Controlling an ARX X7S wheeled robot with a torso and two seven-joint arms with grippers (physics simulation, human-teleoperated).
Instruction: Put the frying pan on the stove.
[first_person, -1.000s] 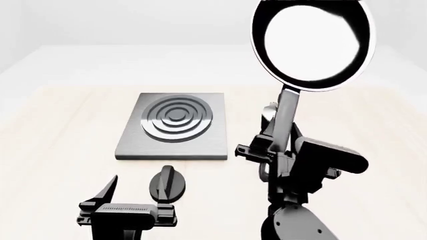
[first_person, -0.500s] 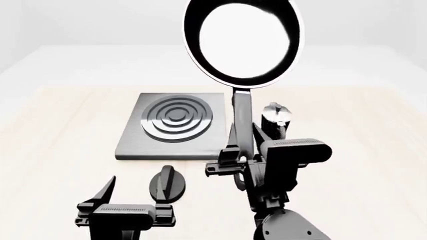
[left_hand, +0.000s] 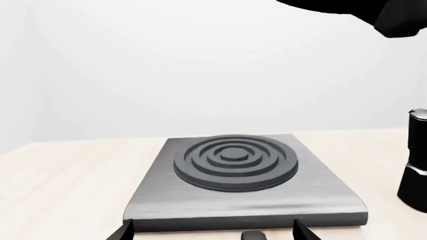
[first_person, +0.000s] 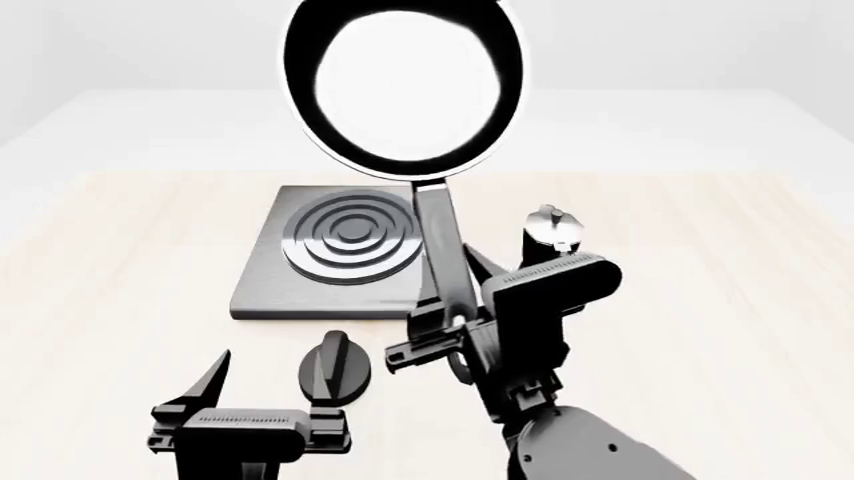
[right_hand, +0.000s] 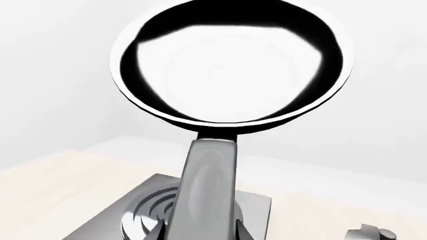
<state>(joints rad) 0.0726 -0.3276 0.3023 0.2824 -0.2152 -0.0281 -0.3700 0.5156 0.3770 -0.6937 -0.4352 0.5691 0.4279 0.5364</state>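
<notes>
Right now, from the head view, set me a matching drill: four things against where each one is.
Things:
1. pan
2. stove
3. knob
4. moka pot

Places:
a. on the table right of the stove
b. held in the air by its handle
c. flat on the table, nothing on it
d. on the table between the stove and the left gripper

Pairs: 1-b, 2-c, 3-d, 4-a

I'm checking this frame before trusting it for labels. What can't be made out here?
- Right hand grip on the frying pan handle: right wrist view cuts it off.
- Moka pot: partly behind the arm in head view, cropped in left wrist view.
- Height of the pan above the stove: unclear.
</notes>
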